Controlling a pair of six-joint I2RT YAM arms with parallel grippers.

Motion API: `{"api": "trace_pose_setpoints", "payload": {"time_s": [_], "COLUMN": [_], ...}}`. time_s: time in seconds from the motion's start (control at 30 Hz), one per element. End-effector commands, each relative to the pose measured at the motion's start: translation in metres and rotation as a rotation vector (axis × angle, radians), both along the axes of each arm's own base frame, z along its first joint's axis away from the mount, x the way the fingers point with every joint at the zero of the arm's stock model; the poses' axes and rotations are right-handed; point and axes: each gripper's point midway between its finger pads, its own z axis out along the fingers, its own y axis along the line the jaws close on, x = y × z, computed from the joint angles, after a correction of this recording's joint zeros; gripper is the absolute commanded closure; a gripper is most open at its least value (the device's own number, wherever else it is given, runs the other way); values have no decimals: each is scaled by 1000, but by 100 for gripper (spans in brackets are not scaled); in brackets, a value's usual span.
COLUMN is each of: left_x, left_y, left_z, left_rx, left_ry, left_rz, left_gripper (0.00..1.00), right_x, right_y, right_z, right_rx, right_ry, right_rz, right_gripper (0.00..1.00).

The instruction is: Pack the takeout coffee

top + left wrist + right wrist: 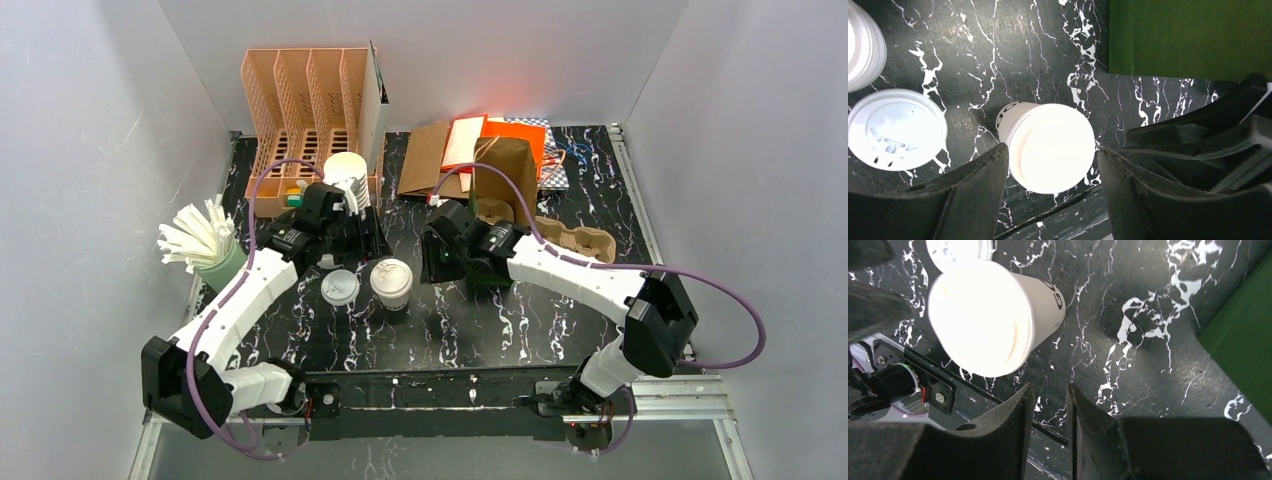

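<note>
Plainly, the whole move turns on how the cup (391, 283) sits to the left claw (1052, 151). The cup stands upright on the dark marbled table (480, 325), near the middle and toward the front edge, so its long axis runs straight up. A loose lid (339, 287) lies flat just beside it on the left. Glare whitens the top of the cup, but from above I can tell that it already wears a lid.

The left claw is spread wide and holds nothing. In its wrist view the cup's round top fills the gap between the two fingers, with one finger (983, 175) close to each side of the rim. From above, though, that claw looks to hang a little behind and to the left of the cup, so I judge it lined up on the cup and not yet touching it.

The right claw (1050, 388) is all but closed, with only a thin slit between its fingers and nothing in it. From there the cup lies off to the side, not in line with the slit.

Both claws are near the cup, but the left one is the one opened and aimed for the grasp. The brown paper bag (505, 165) stands well behind, on the right arm's side.
</note>
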Motion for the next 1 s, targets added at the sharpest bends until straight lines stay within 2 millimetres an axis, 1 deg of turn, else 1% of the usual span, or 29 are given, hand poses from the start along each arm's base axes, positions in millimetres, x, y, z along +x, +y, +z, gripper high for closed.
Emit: {"api": "trace_pose_setpoints", "payload": {"time_s": [0.0,0.13,0.2,0.33,0.5,0.6,0.67,0.77,0.87,0.97], "left_x": [11,7,3,-6,-10,-10,-10,-13,-12,-14], "left_y": [-5,-7,-8,-10,-11,-14,-16,-20,-18,-21], "left_z": [15,16,14,9,1,-4,-7,-11,-16,-17], "left_rx": [60,123,156,200,275,314,338,358,400,407], "left_ry": [-97,-109,-110,-111,-114,-117,-118,-114,-108,-101], "left_rz": [-60,-108,-133,-182,-239,-284,-308,-345,-349,-368], "left_gripper": [35,27,21,3,2,8,10,7,3,3], "right_x": [2,-3,-5,-6,4,6,7,6,5,6], "right_y": [10,13,16,19,12,9,6,3,1,-1], "right_z": [13,6,7,7,16,22,24,24,25,26], "right_rx": [141,181,207,237,224,221,213,203,200,194], "right_ry": [6,34,44,43,-13,-40,-50,-60,-66,-71], "right_rz": [-100,-110,-111,-109,-147,-148,-148,-143,-138,-141], "right_gripper": [63,63,62,62,62,62,62,62,62,62]}}
